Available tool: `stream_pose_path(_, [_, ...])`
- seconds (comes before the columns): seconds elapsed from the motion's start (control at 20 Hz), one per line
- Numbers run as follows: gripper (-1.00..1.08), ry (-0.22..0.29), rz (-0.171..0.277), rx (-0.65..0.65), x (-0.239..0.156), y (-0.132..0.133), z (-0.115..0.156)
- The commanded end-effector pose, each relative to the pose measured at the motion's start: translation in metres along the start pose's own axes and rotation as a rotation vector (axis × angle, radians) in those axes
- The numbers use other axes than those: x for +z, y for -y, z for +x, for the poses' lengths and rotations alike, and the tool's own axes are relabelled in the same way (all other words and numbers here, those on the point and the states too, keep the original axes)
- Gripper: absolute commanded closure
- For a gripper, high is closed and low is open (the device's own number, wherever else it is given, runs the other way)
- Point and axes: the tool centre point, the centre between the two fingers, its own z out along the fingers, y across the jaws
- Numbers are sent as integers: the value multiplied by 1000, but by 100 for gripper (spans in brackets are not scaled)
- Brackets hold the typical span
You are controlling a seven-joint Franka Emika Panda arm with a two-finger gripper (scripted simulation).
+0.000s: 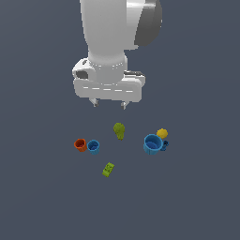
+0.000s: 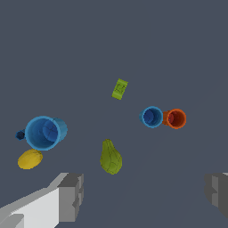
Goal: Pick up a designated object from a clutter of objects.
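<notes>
The yellow lump lies on the floor just behind the large blue cup at the exterior view's right; it also shows in the wrist view beside that cup. My gripper hangs open and empty high above the clutter, over the green lump. In the wrist view the gripper has its fingers wide apart, with the green lump between them and below.
A small blue cup touches an orange cup at the exterior view's left. A green brick lies nearest the camera. In the wrist view they show as blue cup, orange cup, brick.
</notes>
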Motion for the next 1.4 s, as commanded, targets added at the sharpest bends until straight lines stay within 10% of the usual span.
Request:
stream_pose_path(0.0, [-92, 0, 0, 7, 11, 14, 2])
stream_pose_path(1.35, [-92, 3, 19, 162, 203, 247, -69])
